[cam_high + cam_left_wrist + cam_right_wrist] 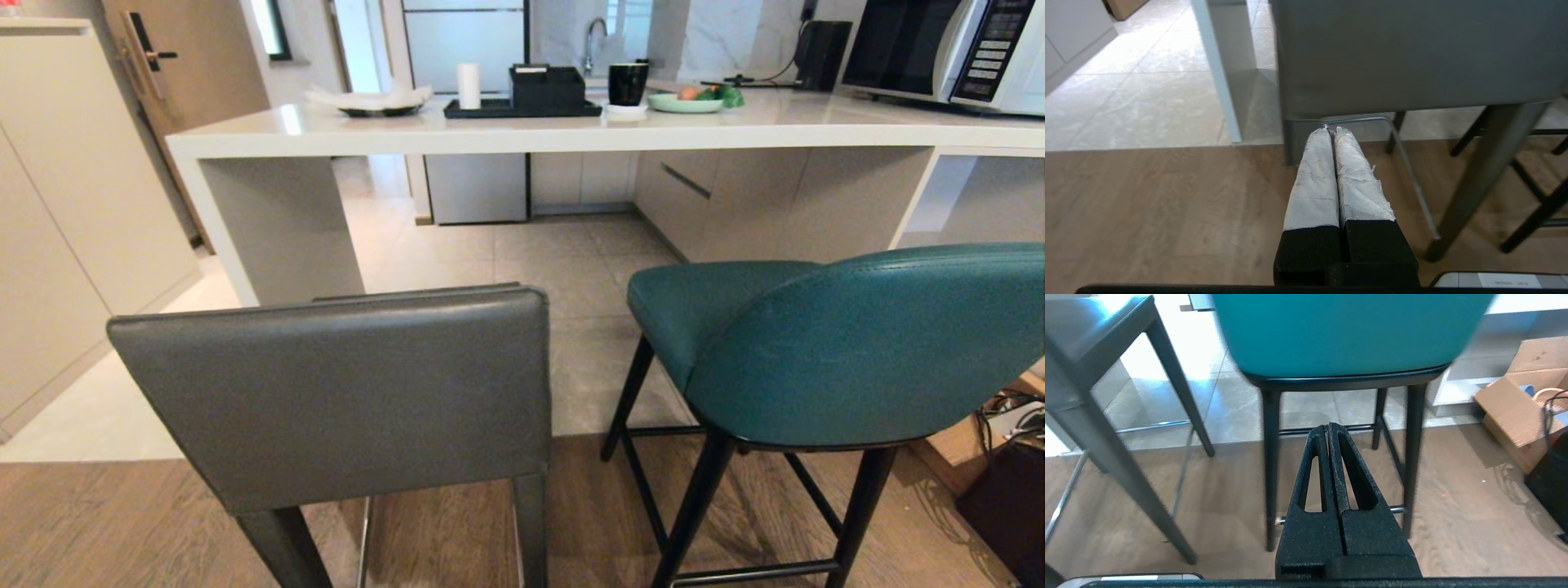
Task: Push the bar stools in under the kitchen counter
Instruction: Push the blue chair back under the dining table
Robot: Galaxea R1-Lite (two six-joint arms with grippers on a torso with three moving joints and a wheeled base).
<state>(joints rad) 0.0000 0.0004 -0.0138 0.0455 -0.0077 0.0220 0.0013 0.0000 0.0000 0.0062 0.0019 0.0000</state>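
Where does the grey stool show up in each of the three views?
Head view: grey stool, lower left, backrest toward the camera.
Left wrist view: fills the upper right, beyond the shut left gripper.
Right wrist view: left edge.
Shared landmark: the teal stool, beside it.

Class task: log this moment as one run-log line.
grey stool: not pushed in | teal stool: not pushed in | counter | left hand: shut | right hand: shut

Grey stool [343, 392] matt leather; counter [522, 135] glossy stone.

Legible text: none. Microwave [947, 49] panel at the counter's [522, 135] right end is showing unreadable button markings.
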